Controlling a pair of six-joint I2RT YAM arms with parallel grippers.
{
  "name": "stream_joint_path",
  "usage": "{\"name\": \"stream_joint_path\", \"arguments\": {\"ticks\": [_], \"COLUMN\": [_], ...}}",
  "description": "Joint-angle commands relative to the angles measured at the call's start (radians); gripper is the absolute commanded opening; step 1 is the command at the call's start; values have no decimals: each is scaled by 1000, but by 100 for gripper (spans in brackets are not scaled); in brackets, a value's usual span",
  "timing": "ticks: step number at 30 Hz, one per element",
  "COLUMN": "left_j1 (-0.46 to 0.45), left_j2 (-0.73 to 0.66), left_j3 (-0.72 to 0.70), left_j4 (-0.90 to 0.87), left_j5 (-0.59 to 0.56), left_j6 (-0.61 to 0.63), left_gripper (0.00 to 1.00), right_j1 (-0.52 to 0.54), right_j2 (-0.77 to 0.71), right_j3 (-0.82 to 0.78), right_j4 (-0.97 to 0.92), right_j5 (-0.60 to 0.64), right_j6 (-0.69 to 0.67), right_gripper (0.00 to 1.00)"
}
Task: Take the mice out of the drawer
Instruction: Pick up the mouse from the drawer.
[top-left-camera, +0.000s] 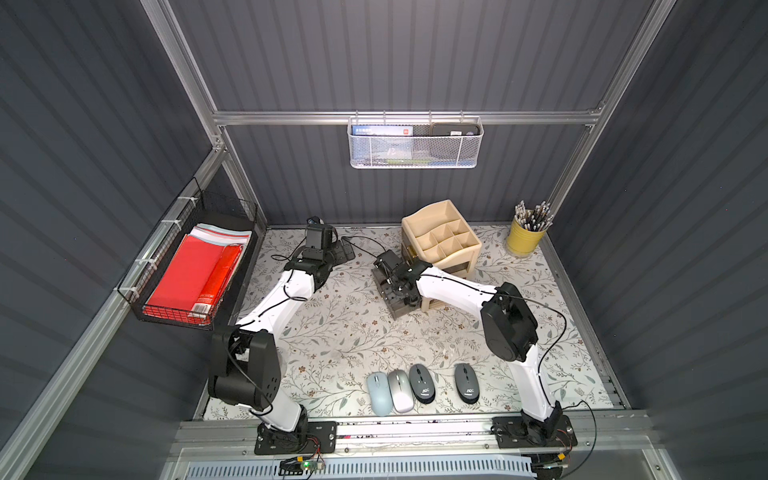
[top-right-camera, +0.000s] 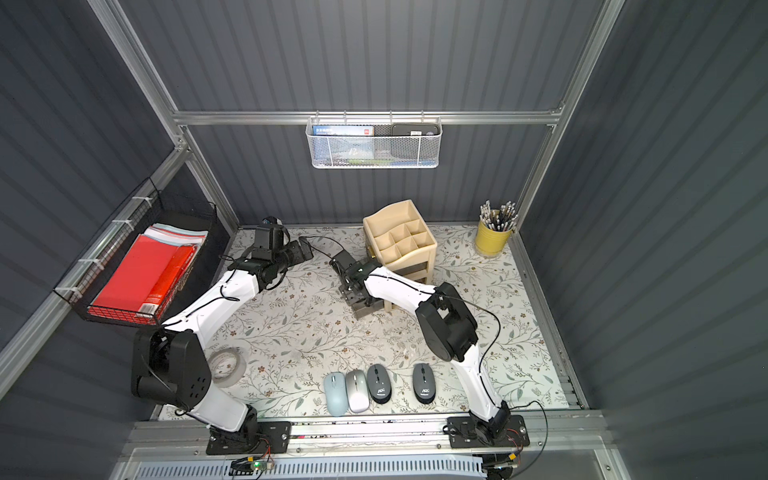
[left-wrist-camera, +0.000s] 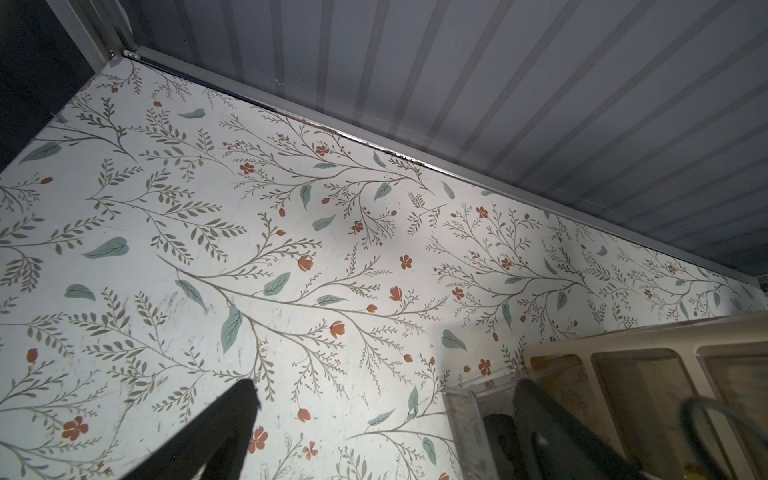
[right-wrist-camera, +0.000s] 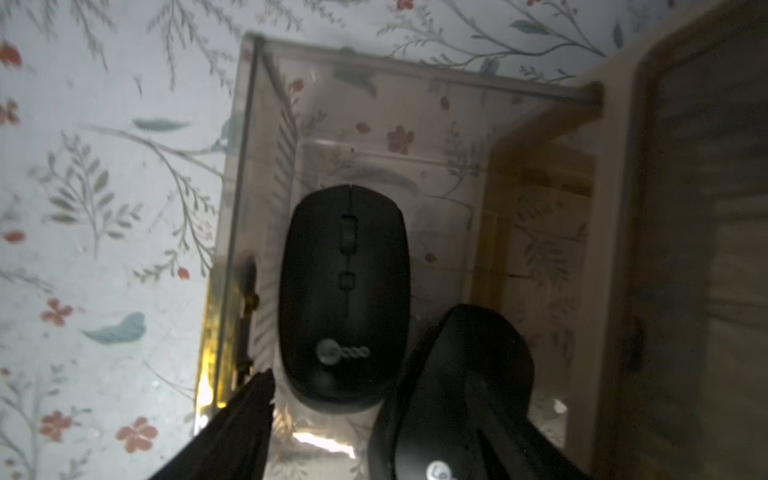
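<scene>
Right tool (top-left-camera: 398, 296): hanging over the clear drawer (right-wrist-camera: 249, 166), jaws spread, gripping nothing.
Black mouse (right-wrist-camera: 345, 291): lying in the drawer directly beneath, long axis crossing the closing line; second black mouse (right-wrist-camera: 478, 353) crowding just beside it.
Left tool (top-left-camera: 343, 249): standing released, farther off.

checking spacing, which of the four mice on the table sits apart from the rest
The dark grey mouse at the end nearest the right arm; a gap separates it from the other three.

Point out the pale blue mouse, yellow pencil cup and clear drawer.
Pale blue oval mouse (top-left-camera: 379, 393): in a top view, back.
Yellow pencil cup (top-left-camera: 523, 243): in a top view, wall.
Clear plastic drawer (right-wrist-camera: 415, 66): right wrist view, rim.
</scene>
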Motion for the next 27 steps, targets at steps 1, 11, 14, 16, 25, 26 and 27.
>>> {"name": "stream_joint_path", "arguments": {"ticks": [1, 11, 14, 16, 25, 26, 27], "left_j1": [6, 6, 6, 6, 6, 6, 7], "left_j2": [24, 39, 40, 42, 48, 50, 51], "left_j3": [6, 10, 8, 7, 5, 7, 7], "left_j4": [1, 2, 5, 5, 8, 6, 7], "left_j5": [15, 19, 20, 22, 28, 28, 28], "left_j6": [23, 28, 27, 27, 31, 34, 34], "left_gripper": [99, 99, 99, 99, 99, 99, 99], "right_j1": [-11, -34, -44, -59, -101, -103, -104], "right_j2": [3, 112, 162, 198, 317, 333, 339], "right_j3": [-13, 52, 99, 130, 230, 257, 275], "right_j4": [-37, -56, -89, -119, -221, -251, -275], "right_j5": [-98, -232, -239, -278, -280, -280, -294], "right_j6": [-32, -133, -168, -192, -262, -270, -276], "right_gripper": [83, 80, 79, 82, 91, 92, 92]}}
